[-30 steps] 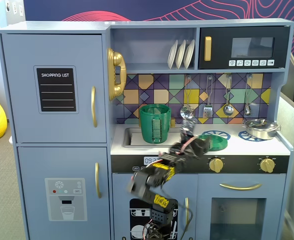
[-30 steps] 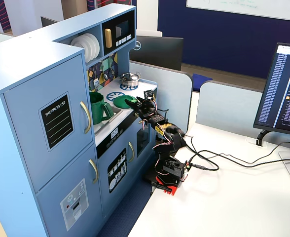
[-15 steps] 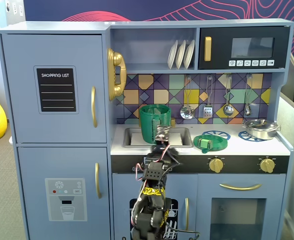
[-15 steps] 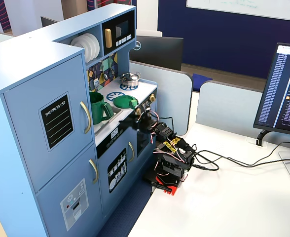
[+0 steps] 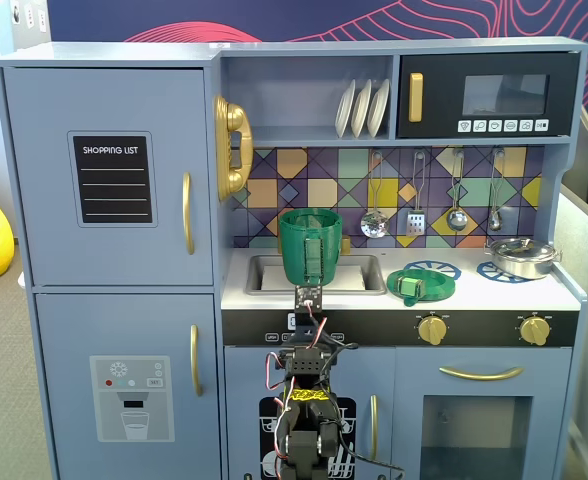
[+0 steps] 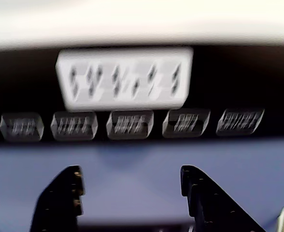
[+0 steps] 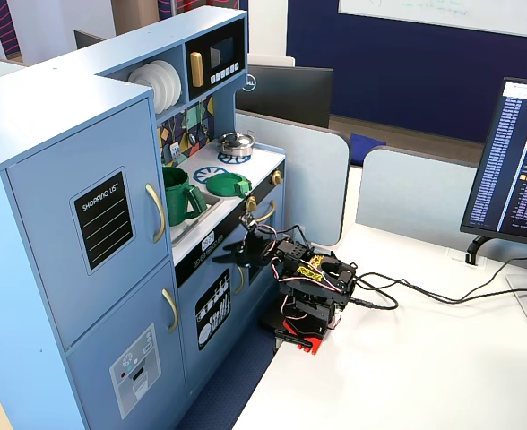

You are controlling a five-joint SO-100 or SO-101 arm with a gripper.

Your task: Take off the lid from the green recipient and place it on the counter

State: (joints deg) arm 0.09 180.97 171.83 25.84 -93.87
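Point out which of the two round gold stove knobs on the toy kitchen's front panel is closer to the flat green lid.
The left round gold knob. It sits just below the flat bright green plastic lid on the white counter; the right round gold knob sits under the silver metal pan.

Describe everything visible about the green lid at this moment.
The lid is a flat, round, bright green disc that looks like plastic, with a small blocky green knob on top. It lies flat on the white counter, over a blue printed burner ring, to the right of the sink in a fixed view. The green recipient stands apart from it, open-topped. Nothing grips the lid; the gripper sits low, in front of the kitchen, jaws open.
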